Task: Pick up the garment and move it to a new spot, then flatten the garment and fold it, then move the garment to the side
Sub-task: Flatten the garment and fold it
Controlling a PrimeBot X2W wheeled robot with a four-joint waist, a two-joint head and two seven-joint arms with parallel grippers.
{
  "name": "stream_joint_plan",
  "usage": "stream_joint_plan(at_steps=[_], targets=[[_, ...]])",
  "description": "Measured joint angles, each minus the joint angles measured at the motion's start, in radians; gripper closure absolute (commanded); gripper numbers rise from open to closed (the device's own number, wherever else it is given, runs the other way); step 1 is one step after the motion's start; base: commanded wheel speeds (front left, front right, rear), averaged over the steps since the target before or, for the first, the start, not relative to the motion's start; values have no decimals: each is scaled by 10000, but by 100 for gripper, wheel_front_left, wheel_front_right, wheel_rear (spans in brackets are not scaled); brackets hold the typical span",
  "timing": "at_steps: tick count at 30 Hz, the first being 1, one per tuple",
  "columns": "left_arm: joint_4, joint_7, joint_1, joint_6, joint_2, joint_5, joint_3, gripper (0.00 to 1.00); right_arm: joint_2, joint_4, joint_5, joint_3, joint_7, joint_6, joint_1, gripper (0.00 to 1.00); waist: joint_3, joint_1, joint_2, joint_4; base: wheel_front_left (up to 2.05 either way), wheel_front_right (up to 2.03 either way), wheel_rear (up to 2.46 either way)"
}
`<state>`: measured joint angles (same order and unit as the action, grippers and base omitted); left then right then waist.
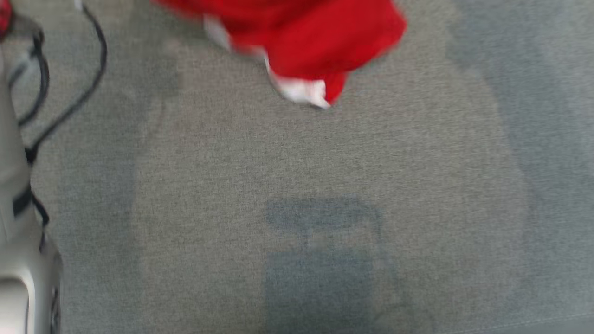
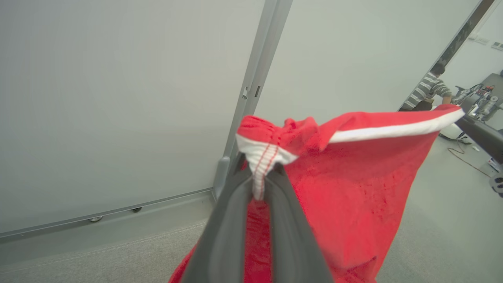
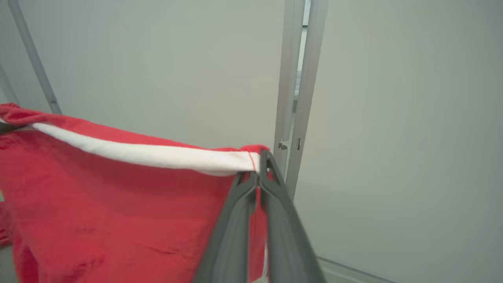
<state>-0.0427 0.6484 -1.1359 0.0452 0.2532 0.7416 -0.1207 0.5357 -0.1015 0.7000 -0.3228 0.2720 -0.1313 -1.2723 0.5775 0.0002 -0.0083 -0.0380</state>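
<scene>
Up over the grey surface (image 1: 297,185), my left claw (image 2: 262,173) and right claw (image 3: 258,179) each pinch the white band of the red garment (image 2: 353,188), which hangs stretched between them. Both bites look thin, so I judge a jerk could slip one corner and drop it crumpled.

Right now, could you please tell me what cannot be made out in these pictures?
Head view: the garment is blurred and cut off by the top edge, so its full shape is unclear.
Left wrist view: the left gripper covers part of the garment; the person is too small for detail.
Right wrist view: the left edge cuts the garment.
</scene>
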Motion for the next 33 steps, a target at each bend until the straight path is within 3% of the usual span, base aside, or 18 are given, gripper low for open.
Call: stream_joint_plan(at_steps=[8, 12, 15, 19, 24, 27, 33], targets=[[3586, -3348, -3617, 698, -420, -1344, -600, 100, -2464, -3110, -3530, 1143, -3089, 2, -3503, 100, 1247, 0, 0, 251, 0, 0, 0], [4650, -5039, -3902, 828, -173, -1528, -1179, 100, -2970, -3893, -4211, 1465, -4360, 4, -3727, 100, 1683, 1, 0, 243, 0, 0, 0], [4878, -5925, -3393, 830, 215, -1043, -2038, 100, -3080, -3967, -4080, 1116, -4846, 2, -3018, 100, 1794, 1, 0, 134, 0, 0, 0], [4757, -6830, -1351, 838, 869, 38, -3185, 100, -2755, -3463, -3358, 341, -5110, 4, -666, 100, 1680, 2, 0, -28, 0, 0, 0], [4126, -7977, 1372, 844, 1674, 1141, -4117, 100, -1896, -2167, -2443, 186, -5279, 0, 2847, 100, 1178, 0, 0, -144, 0, 0, 0], [3411, -8450, 2863, 863, 2080, 1482, -4564, 100, -1202, -1049, -1576, -337, -5287, -4, 4831, 100, 770, -1, 0, -172, 0, 0, 0], [1381, -8761, 5776, 805, 2602, 2255, -4928, 100, 391, 575, -462, -297, -4800, -6, 8095, 100, -190, -3, 0, -173, 0, 0, 0]])
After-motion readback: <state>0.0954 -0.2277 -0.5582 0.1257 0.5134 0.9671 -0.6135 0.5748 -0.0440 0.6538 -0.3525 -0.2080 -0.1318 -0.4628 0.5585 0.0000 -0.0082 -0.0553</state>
